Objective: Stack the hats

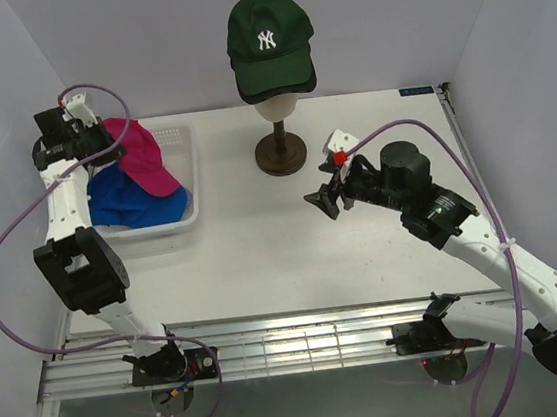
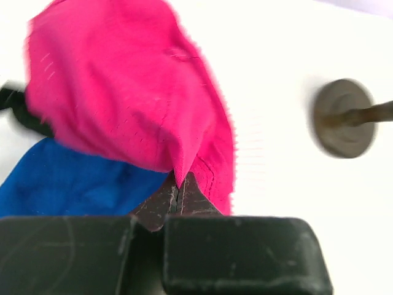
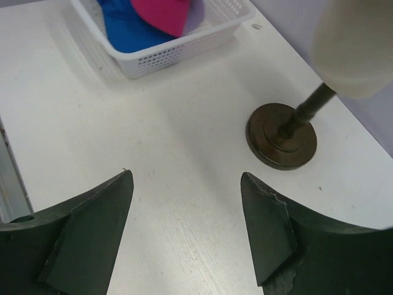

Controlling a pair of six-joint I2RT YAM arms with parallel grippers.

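From above, the left pincer (image 1: 103,153) sits far left, clenched on the soft magenta cap (image 1: 147,158), which lies over the blue cap (image 1: 132,207) in the white lattice basket (image 1: 186,138). The green cap (image 1: 268,30) tops a black cap (image 1: 283,87) on the smooth cream head (image 1: 280,106). The right pincer (image 1: 323,203) hangs released mid-table. Left wrist: dark scuffed fingertips (image 2: 184,200) meet, pinching the magenta cap's (image 2: 129,92) stitched edge above the blue cloth (image 2: 67,181). Right wrist: wedge-shaped fingers (image 3: 98,209) stand wide apart over the bare white table (image 3: 172,141), holding nothing, near the round brown stand (image 3: 282,135).
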